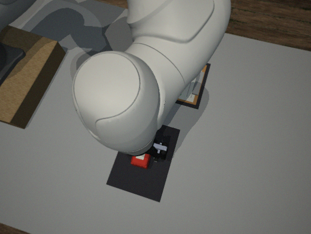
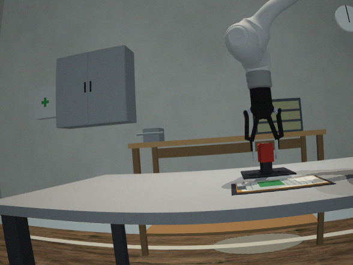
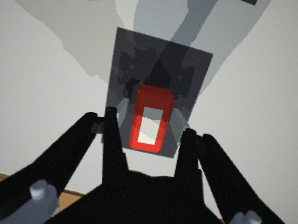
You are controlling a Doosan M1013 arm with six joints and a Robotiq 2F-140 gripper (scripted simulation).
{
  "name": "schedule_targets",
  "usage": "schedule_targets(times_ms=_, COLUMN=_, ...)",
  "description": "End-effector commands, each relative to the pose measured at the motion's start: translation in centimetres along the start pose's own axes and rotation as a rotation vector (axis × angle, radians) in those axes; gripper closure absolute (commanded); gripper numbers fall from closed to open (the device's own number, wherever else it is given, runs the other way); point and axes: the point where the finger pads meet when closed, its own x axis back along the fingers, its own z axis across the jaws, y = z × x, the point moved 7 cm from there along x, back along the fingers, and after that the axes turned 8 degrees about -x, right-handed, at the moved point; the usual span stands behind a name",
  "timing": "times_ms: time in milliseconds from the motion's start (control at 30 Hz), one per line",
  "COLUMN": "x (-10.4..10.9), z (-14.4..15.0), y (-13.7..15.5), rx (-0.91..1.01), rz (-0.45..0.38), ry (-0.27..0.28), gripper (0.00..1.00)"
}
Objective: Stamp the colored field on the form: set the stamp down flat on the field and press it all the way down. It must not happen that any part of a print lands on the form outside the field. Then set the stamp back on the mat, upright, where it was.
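The red stamp (image 1: pixel 140 160) (image 2: pixel 265 152) (image 3: pixel 150 122) stands upright on the dark mat (image 1: pixel 137 182) (image 2: pixel 283 171) (image 3: pixel 195 65). My gripper (image 2: pixel 265 154) (image 3: pixel 149 111) is open and lowered over the stamp, with one finger on each side of its red top; I see no grip on it. In the overhead view the arm hides most of the gripper. The form on its clipboard (image 2: pixel 312 180) (image 1: pixel 196 98) lies just beside the mat. Its green field (image 2: pixel 271 183) shows in the side view and is hidden by the arm in the overhead view.
A wooden box (image 1: pixel 29 77) sits at the table's left edge. A wooden side table (image 2: pixel 210 141) with a small grey box stands behind. A grey cabinet (image 2: pixel 93 87) hangs on the wall.
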Motion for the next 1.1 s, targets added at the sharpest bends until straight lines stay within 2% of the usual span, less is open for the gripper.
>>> schedule_targets(times_ms=0, x=-0.33, z=0.01, y=0.0, rx=0.0, rz=0.0, ry=0.0, gripper=0.5)
schedule_targets(times_ms=500, x=-0.42, z=0.0, y=0.0, rx=0.0, rz=0.0, ry=0.0, gripper=0.5)
schedule_targets(times_ms=533, x=-0.42, z=0.0, y=0.0, rx=0.0, rz=0.0, ry=0.0, gripper=0.84)
schedule_targets(times_ms=1067, x=-0.42, z=0.0, y=0.0, rx=0.0, rz=0.0, ry=0.0, gripper=0.84)
